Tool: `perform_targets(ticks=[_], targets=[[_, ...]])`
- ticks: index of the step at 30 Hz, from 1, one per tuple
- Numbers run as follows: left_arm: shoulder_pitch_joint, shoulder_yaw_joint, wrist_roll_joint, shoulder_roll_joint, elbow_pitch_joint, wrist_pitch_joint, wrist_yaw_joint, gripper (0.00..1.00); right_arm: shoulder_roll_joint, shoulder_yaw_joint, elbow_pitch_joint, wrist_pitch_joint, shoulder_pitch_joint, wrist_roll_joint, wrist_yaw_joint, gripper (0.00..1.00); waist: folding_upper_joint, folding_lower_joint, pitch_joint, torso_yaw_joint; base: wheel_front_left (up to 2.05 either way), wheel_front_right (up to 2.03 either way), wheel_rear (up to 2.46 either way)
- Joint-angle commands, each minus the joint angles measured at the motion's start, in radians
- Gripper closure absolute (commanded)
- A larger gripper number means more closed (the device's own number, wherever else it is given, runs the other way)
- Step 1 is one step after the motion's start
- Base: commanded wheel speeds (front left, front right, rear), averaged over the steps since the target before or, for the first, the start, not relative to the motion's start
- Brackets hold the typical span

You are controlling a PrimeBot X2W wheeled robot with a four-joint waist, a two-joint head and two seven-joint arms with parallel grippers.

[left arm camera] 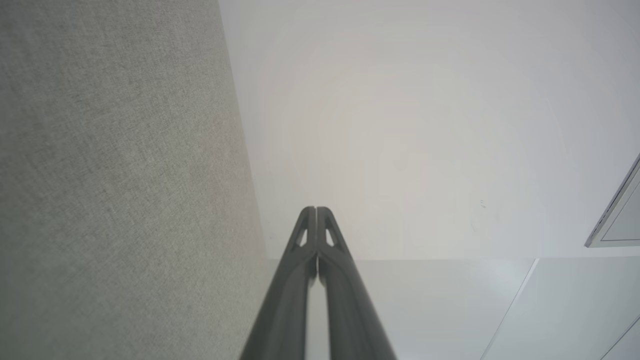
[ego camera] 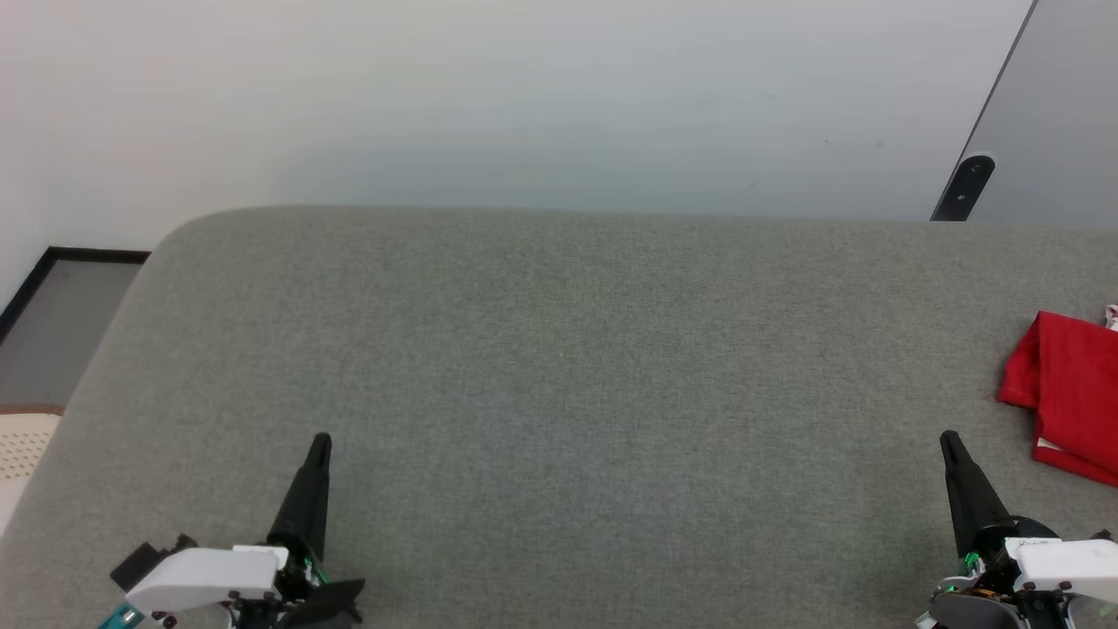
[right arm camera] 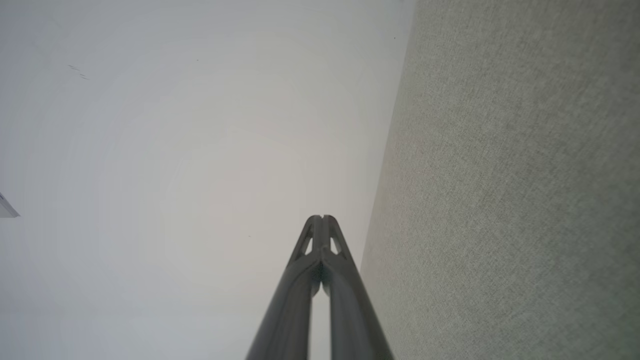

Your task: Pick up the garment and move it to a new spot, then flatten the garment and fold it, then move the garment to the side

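The red garment lies folded at the right edge of the frame in the head view, on the grey fabric bench, up and to the right of the right hand and apart from it. The left hand sits at the lower left, well away from the garment. Both hands are closed with fingers pressed together and holding nothing, as each wrist view shows.
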Motion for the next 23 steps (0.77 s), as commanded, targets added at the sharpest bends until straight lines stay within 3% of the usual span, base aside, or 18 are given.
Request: perform_targets(ticks=[1,23], targets=[[-0.01,0.003,0.009,-0.001,0.001,0.003,-0.003,1.0,0.002,0.0,0.0,0.003,-0.013,0.005,-0.001,1.0,0.0,0.0,0.0,0.0,0.0,0.0,0.0],[-0.01,0.003,0.009,-0.001,0.0,0.002,-0.003,1.0,0.002,0.0,0.0,0.003,-0.013,0.005,-0.001,1.0,0.0,0.0,0.0,0.0,0.0,0.0,0.0]])
